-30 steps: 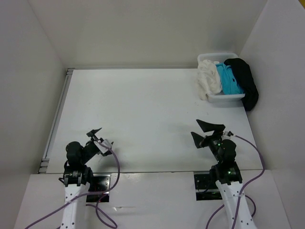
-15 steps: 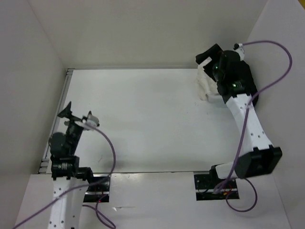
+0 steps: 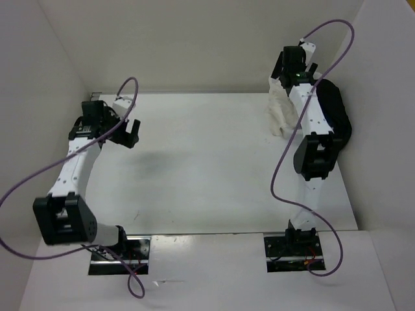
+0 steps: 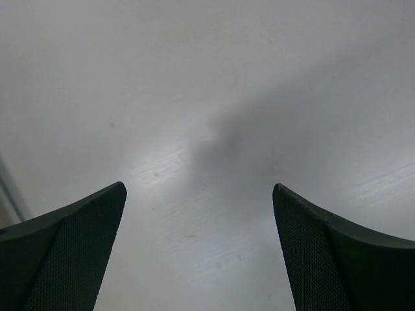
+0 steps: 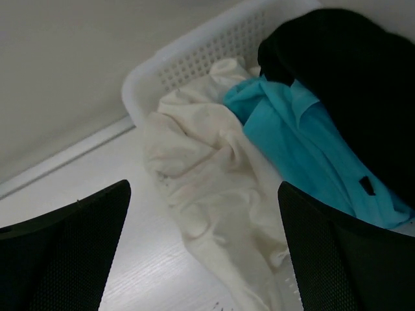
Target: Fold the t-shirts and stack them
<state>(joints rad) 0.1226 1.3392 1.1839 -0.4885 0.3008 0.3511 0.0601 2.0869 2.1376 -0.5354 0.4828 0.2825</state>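
Here, the right gripper (image 5: 202,191) hung wide open just above the cream t-shirt (image 5: 194,155), which draped over the rim of the basket (image 5: 188,61). The cloth looked soft, light and limp, and a bunched fold between the fingers seemed the best hold. The teal t-shirt (image 5: 292,149) and black t-shirt (image 5: 343,84) beyond overlapped, so collars and hems were hidden.

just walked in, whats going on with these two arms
It is a t-shirt folding job, and no shirt is picked up or folded yet. The right arm's fingers are open and hover over the white basket at the far right of the table, directly above a cream t-shirt that spills over its rim. A cyan t-shirt and a black t-shirt lie beside it. The left arm's fingers are open too, empty, above bare table at the far left.
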